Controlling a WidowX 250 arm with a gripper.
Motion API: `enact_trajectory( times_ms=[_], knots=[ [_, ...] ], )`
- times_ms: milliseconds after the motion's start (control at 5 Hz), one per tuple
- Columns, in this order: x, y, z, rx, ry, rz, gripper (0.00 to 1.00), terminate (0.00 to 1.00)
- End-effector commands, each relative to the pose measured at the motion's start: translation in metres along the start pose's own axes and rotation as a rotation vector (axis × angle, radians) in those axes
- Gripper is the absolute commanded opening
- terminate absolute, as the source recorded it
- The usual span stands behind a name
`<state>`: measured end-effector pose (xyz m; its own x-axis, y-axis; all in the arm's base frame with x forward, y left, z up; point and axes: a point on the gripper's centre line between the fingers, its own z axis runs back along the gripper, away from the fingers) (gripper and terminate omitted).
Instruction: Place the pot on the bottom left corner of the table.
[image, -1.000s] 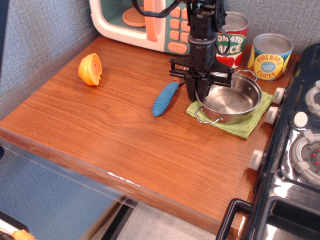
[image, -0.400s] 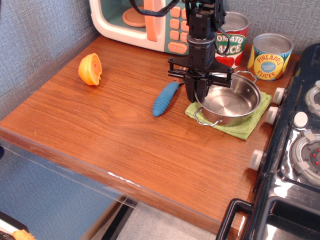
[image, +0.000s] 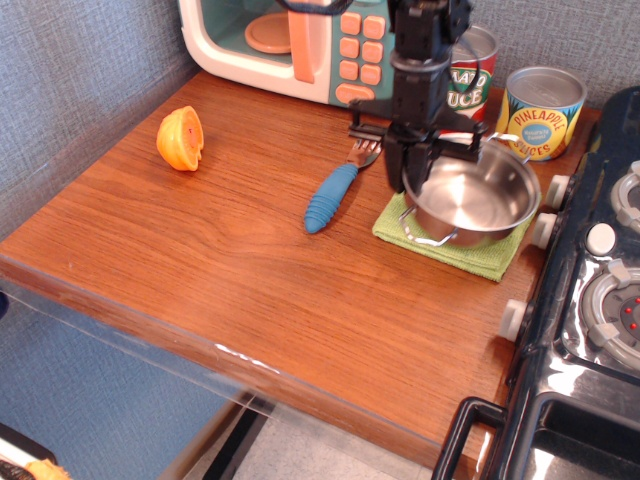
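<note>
Now the hand (image: 418, 172) grips the pot (image: 472, 198) by its left rim, tilted above the green cloth (image: 485, 258); carry it level, clearing the fork (image: 333, 195), toward the tabletop (image: 200, 260)'s bottom left corner.

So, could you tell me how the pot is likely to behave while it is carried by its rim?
The pot looks thin and light. Its polished steel may slip in the tool, which pinches only one side of the rim. It already hangs tilted over the green cloth, so it could swing.
</note>
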<state>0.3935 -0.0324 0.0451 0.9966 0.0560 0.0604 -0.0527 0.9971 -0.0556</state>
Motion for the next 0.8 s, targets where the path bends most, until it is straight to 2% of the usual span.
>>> enact_trajectory(
  times_ms=[0, 200, 400, 600],
  knots=[
    [0.006, -0.006, 0.035, -0.019, -0.089, -0.014, 0.0, 0.0],
    [-0.001, 0.018, 0.051, -0.006, -0.115, 0.032, 0.0, 0.0],
    [-0.024, 0.065, 0.07, 0.02, -0.139, 0.103, 0.0, 0.0],
    [-0.06, 0.11, 0.075, 0.095, -0.13, 0.139, 0.0, 0.0]
  ],
)
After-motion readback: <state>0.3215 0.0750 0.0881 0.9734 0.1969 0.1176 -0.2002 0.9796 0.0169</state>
